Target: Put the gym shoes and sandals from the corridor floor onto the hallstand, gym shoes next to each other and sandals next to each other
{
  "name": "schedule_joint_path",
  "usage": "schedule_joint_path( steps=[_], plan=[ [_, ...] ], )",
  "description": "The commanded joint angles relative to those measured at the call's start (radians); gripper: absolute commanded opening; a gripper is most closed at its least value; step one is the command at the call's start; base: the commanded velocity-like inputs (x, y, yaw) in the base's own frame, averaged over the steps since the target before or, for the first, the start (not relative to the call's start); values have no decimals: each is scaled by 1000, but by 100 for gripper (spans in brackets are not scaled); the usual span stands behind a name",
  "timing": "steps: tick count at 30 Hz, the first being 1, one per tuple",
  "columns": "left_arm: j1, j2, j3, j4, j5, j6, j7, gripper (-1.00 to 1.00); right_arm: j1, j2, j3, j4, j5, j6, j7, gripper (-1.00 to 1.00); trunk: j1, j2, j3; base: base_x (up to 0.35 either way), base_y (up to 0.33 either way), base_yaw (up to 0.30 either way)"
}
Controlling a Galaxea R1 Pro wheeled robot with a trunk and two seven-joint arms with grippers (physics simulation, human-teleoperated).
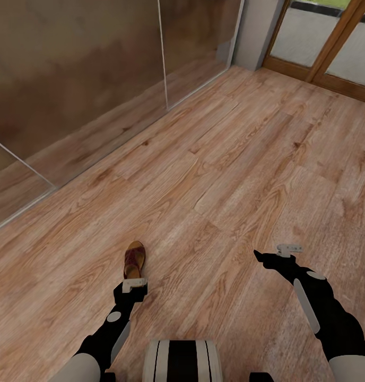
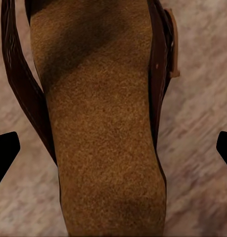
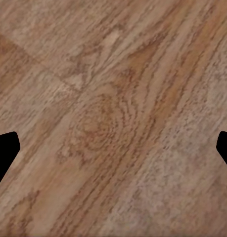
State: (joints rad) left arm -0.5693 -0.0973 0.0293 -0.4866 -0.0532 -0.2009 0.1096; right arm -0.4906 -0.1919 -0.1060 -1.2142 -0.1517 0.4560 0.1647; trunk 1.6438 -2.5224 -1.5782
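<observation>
One brown sandal [image 1: 134,259] with a tan insole lies on the corridor floor [image 1: 230,175], toe pointing away from me. My left gripper [image 1: 132,286] hangs over its heel end. In the left wrist view the sandal [image 2: 101,123] lies lengthwise, and the open left gripper [image 2: 113,153] has one black fingertip on each side of it. My right gripper [image 1: 271,258] hovers open over bare planks to the right, and the right wrist view has nothing between the fingertips of the right gripper [image 3: 113,153]. The gym shoes and the hallstand are out of view.
Glossy brown wall panels [image 1: 76,69] run along the left and meet the floor at a pale track. A wooden door frame [image 1: 331,48] with glass stands at the back right. My own base [image 1: 181,361] is at the bottom edge.
</observation>
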Motion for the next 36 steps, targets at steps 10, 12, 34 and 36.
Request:
schedule_joint_path(
  steps=[10, 12, 34, 36],
  plan=[
    [0, 0, 2, 1, -5, -3, 2, 100, 0, 2, -1, -1, -6, 6, 3, 100, 2, -1, -20, 0, 0, 0],
    [0, 0, 2, 1, -5, -3, 2, 100, 0, 2, -1, -1, -6, 6, 3, 100, 3, -2, -28, 0, 0, 0],
    [3, 1, 1, 1, -5, -4, 2, 100, 0, 5, 0, -1, -6, 6, 3, 100, 7, -4, -62, 0, 0, 0],
    [4, 1, 1, 1, -6, -4, 2, 100, 0, 5, 0, -1, -6, 6, 3, 100, 7, -4, -62, 0, 0, 0]
  ],
)
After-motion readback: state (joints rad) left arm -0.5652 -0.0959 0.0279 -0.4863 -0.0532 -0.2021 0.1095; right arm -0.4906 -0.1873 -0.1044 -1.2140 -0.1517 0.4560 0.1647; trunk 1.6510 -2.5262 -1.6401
